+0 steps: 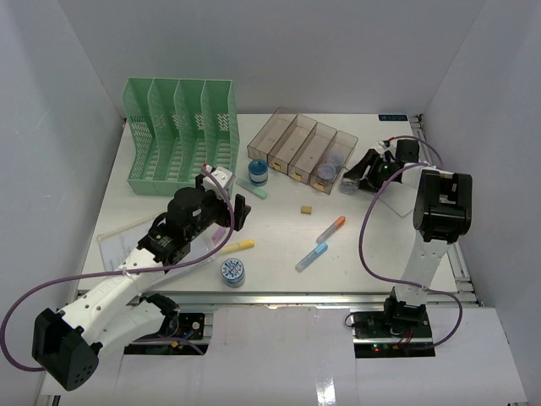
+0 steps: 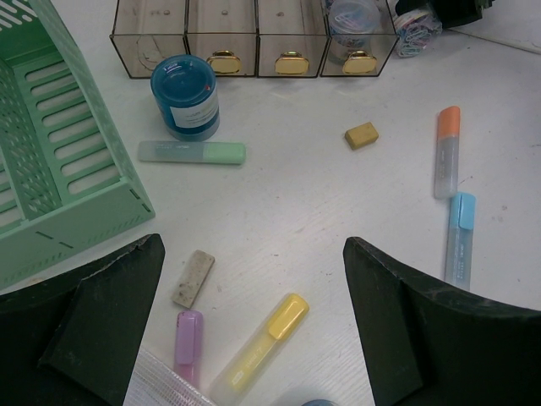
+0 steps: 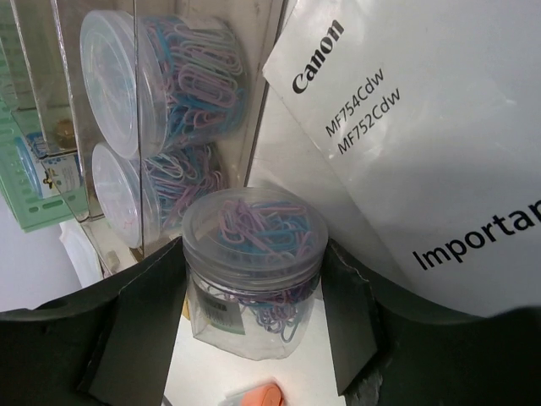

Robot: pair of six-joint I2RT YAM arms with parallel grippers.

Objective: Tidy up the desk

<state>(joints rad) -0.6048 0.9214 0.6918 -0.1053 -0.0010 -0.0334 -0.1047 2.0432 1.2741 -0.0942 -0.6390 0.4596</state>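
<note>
So the big flat white bench (image 1: 372, 245) fills the middle of the top view, aluminium rail along its near edge, clutter scattered all over it. The bench itself is stiff and heavy and isn't going anywhere. My guess is the job is really all about the small stuff sitting on it.

The right gripper (image 3: 254, 283) has its pads up against both sides of a small round clear plastic jar of pink and blue paper clips (image 3: 254, 233), so it looks pinched. The jar lies on its side just beside the right end of the clear four-compartment tray (image 1: 303, 148), with a white printed Canon sheet (image 3: 406, 127) behind it. I'd bet it's light, with slick, slightly squashy walls. Grabbing the body below the lid seems safest, since the lid could pop.

The right arm rises from its base, elbow high, forearm reaching left toward the tray end.

The left gripper (image 2: 254, 254) is spread wide with nothing in it, hanging above the bench. That arm stretches diagonally up toward the green slotted file rack (image 1: 177, 135), wrist looking down at a yellow highlighter (image 2: 266, 338) and other loose bits.
</note>
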